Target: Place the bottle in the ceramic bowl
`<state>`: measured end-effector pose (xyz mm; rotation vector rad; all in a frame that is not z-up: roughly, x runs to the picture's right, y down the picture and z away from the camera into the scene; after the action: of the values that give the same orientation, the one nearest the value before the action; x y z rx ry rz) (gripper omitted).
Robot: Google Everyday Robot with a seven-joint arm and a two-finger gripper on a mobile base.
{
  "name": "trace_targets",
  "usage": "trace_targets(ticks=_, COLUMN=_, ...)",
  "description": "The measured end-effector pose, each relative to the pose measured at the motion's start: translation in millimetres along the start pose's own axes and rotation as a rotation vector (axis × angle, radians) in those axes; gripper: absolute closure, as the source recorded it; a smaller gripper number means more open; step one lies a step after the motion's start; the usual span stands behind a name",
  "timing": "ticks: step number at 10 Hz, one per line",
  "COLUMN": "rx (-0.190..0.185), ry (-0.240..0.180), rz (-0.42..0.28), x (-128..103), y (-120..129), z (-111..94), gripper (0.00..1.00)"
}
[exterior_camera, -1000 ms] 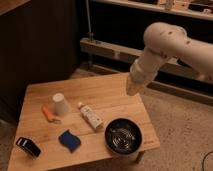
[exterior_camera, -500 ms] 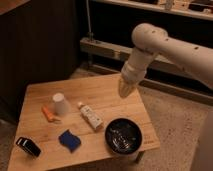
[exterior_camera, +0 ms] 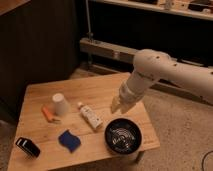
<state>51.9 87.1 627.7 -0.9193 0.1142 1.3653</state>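
The small white bottle (exterior_camera: 90, 116) lies on its side in the middle of the wooden table (exterior_camera: 95, 90), cap toward the back left. The glossy black ceramic bowl (exterior_camera: 122, 136) sits near the table's front right corner, just right of the bottle. My gripper (exterior_camera: 116, 106) hangs from the white arm (exterior_camera: 165, 75) above the table, to the right of the bottle and just behind the bowl. It holds nothing that I can see.
An upside-down white paper cup (exterior_camera: 60, 105) stands left of the bottle, with an orange object (exterior_camera: 48, 114) beside it. A blue sponge (exterior_camera: 69, 140) and a black object (exterior_camera: 27, 147) lie near the front left edge. A dark cabinet and a metal shelf stand behind the table.
The arm has swung left and down, bringing my gripper lower over the table and closer to the bottle and bowl. The objects on the table have not moved.
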Motion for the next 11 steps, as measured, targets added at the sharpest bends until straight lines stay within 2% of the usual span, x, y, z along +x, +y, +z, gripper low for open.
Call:
trace_targets(ticks=2, rx=-0.040, ry=-0.042, rz=-0.046, x=-25, y=-1, z=7, gripper=0.20)
trace_targets(ticks=4, rx=-0.051, ry=-0.046, rz=-0.091, x=-51, y=7, z=19, gripper=0.20)
trace_targets(ticks=7, rx=-0.051, ry=0.004, rz=-0.142, x=-66, y=8, z=48, gripper=0.20)
trace_targets(ticks=9, rx=-0.036, ry=0.026, rz=-0.142, x=-69, y=1, z=66, gripper=0.20)
trace_targets(ticks=11, rx=-0.033, ry=0.026, rz=-0.135, x=-67, y=-2, z=66, gripper=0.20)
